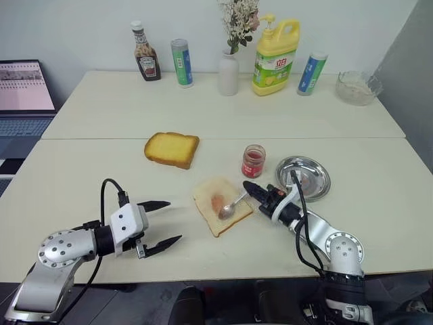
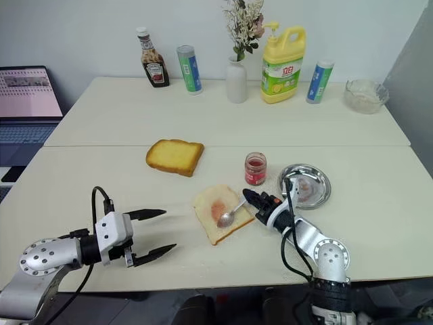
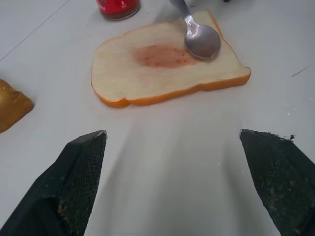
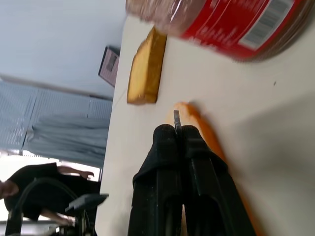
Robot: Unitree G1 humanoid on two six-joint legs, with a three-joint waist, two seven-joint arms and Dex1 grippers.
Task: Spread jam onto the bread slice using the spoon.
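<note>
While the right end effector clamps the spoon by its handle, the bowl rests on the bread slice at bench centre, beside a pinkish smear. Jam stands at the slice's one o'clock. At eight o'clock, the left end effector hangs spread wide, empty.

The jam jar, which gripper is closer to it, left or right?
Right. The right gripper sits just in front of the jam jar, shut on the spoon over the bread slice. The left gripper hovers open to the slice's left.
</note>
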